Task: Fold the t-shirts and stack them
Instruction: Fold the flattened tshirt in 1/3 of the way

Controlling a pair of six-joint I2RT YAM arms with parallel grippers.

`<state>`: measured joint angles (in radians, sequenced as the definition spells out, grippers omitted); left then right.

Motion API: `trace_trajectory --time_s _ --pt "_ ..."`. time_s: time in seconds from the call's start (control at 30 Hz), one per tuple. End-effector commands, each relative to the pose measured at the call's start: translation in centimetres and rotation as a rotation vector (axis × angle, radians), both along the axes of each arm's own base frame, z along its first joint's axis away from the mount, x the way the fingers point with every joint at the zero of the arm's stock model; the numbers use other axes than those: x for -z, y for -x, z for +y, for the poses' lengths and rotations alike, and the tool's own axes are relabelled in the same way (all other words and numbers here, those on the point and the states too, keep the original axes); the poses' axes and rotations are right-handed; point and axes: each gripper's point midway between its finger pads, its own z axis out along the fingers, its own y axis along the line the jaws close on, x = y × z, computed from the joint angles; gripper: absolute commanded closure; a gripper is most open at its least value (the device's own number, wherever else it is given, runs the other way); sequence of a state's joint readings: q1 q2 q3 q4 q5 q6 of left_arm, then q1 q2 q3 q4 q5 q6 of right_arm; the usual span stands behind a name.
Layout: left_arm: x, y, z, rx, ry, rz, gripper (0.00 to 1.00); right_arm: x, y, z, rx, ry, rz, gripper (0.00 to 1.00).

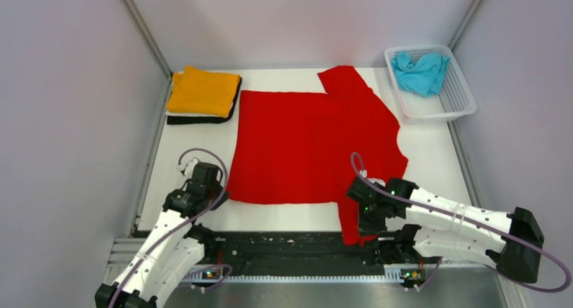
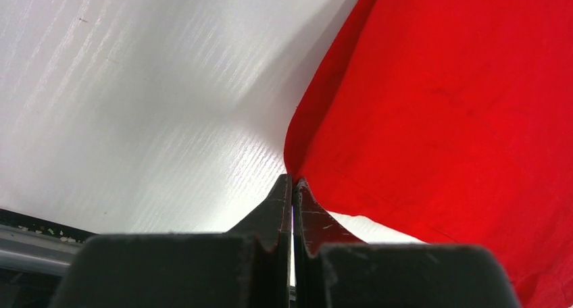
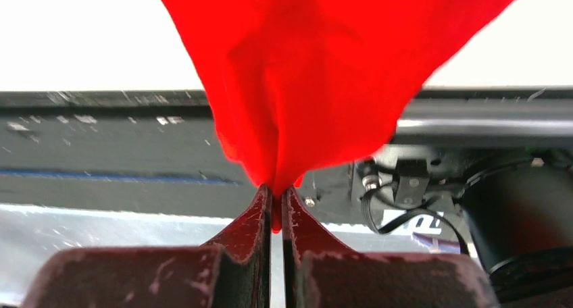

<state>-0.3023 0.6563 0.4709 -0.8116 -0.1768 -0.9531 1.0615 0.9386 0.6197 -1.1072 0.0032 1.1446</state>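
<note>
The bright red t-shirt lies spread flat in the middle of the table. My left gripper is shut at its near left corner, and in the left wrist view the tips pinch the very edge of the red cloth. My right gripper is shut on the near sleeve, which hangs over the front edge; the red cloth bunches into the jaws. An orange t-shirt lies folded on a white and a black one at the back left. A turquoise t-shirt lies crumpled in the basket.
The white lattice basket stands at the back right corner. Grey walls close in the table on the left, back and right. The black rail with the arm bases runs along the front edge.
</note>
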Motion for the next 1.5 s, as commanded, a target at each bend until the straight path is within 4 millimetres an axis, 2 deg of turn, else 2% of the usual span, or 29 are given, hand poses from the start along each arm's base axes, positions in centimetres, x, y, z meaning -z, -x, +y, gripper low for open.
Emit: trace_trajectory --time_s 0.0,0.2,0.37,0.5,0.67,0.77,0.93,1.03,1.37,1.47 --pt "-0.9 -1.6 0.1 -0.032 -0.006 -0.048 1.0 -2.4 -5.9 1.2 -0.016 -0.017 -0.173 1.0" --pt "-2.9 -5.0 -0.3 -0.028 -0.024 -0.127 1.0 -6.0 -14.0 1.3 0.012 0.0 -0.387 1.0" --pt "-3.5 -7.3 0.1 -0.052 -0.089 -0.108 1.0 -7.7 -19.0 0.9 0.076 0.019 -0.509 1.0" --pt "-3.7 -9.2 0.2 -0.058 -0.121 -0.097 1.0 -9.3 -22.3 -0.4 0.152 0.046 -0.61 1.0" --pt "-3.9 -10.9 0.5 -0.071 -0.152 -0.089 1.0 -11.2 -25.1 -1.7 0.185 0.076 -0.708 1.0" --pt "-3.8 -11.5 1.1 -0.086 -0.167 -0.085 1.0 -11.7 -26.4 -2.3 0.196 0.075 -0.732 1.0" --pt "-4.1 -12.7 2.0 -0.108 -0.181 -0.097 1.0 -11.9 -28.7 -2.0 0.171 0.049 -0.755 1.0" --pt "-3.8 -13.6 1.9 -0.099 -0.176 -0.094 1.0 -12.1 -30.2 -1.9 0.162 0.047 -0.773 1.0" --pt "-2.2 -16.2 1.8 -0.096 -0.174 -0.043 1.0 -11.5 -34.8 -2.2 0.086 0.095 -0.797 1.0" --pt "-1.6 -17.0 1.5 -0.086 -0.167 -0.027 1.0 -10.6 -36.4 -2.7 0.061 0.13 -0.779 1.0"
